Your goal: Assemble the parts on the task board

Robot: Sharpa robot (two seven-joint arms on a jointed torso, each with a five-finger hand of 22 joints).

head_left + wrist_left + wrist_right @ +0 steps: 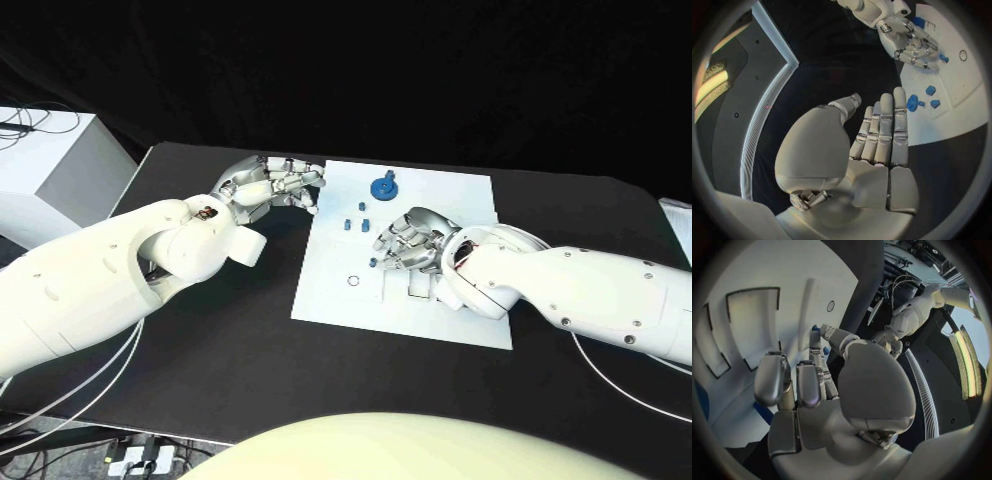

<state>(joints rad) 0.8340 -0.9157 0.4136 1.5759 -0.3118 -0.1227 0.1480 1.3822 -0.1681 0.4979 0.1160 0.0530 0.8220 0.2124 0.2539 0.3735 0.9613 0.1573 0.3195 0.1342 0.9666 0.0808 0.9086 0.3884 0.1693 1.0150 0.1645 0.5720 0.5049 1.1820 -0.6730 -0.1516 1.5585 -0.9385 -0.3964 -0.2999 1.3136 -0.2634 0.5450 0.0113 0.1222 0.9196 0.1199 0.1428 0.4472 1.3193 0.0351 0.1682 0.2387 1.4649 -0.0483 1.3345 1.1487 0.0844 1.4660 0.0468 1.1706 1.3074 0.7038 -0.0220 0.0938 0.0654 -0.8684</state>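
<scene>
Two hands: both at the board (pixel 433 305), one on each side.
Board: white plate mid-table (pixel 202 380), with black rectangular outlines near its right edge and a small drawn circle (pixel 353 281).
Left hand (pixel 274 185): at the board's top-left corner, over the black table; fingers straight and side by side, thumb apart, holding nothing.
Right hand (pixel 408 240): over the board's middle, fingers curled above the board, a small blue part near their tips; whether they grip it I cannot tell.
Blue wheel (pixel 384 186): near the board's top edge, apart from both hands.
In the way: right hand hides some parts beneath it.
White box (pixel 51 170): at the table's left edge, cables on top of it.
</scene>
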